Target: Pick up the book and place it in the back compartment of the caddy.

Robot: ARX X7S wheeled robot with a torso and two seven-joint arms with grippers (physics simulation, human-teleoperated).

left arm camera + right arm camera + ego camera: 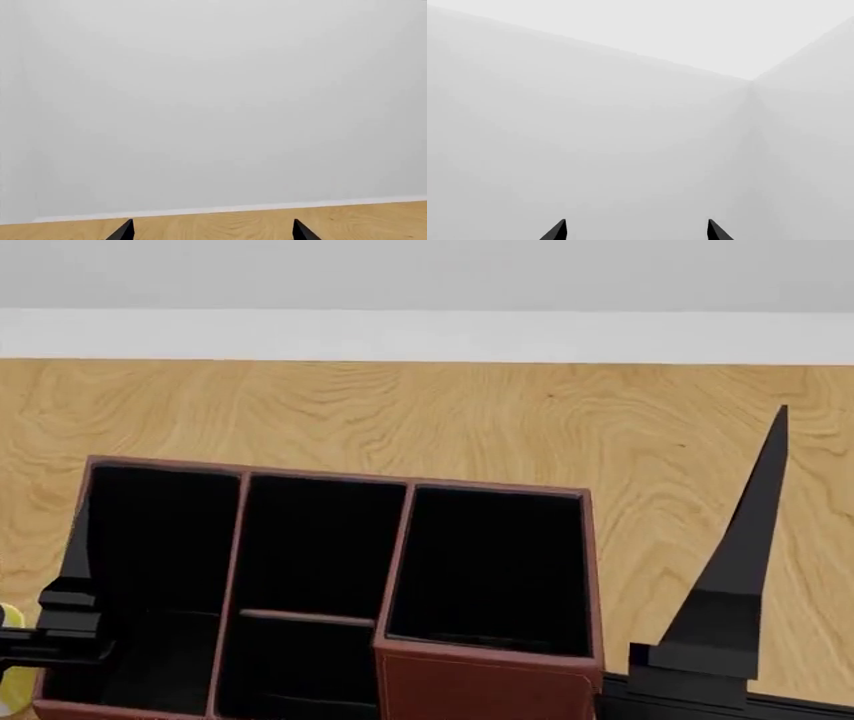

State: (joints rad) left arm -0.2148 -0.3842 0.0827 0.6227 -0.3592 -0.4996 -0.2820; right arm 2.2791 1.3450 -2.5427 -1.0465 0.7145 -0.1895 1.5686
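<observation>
The left tool [212,231] is seen in the left wrist view only as two black fingertips set well apart, so it is spread, with nothing between them; beyond them a strip of light wood-grain desk [227,222] and a plain pale wall [213,100] are shown. The right tool [636,231] is likewise shown in the right wrist view as two black tips held wide apart and empty, pointed at a bare grey corner of the room where wall meets ceiling.

In the head view, a long black tapering finger [747,560] of the right tool is raised upright just beside the right side of the dark red-brown leather-look rectangular caddy [481,680]. A black part of the left arm [67,605] is seen at the caddy's left edge, over its leftmost cell.

The caddy stands on the desk in the lower part of the head view, its black-lined cells open upward. A wide tall-walled cell is at its right. The middle column is split by a low thin crossbar; the short squarish front compartment [294,665] is found on the near side of that bar, cut partly by the frame's lower edge. A sliver of a white-and-yellow mug [11,655] is visible at the far left edge.

The small black hardcover book is not visible in any view, so its place cannot be told.
</observation>
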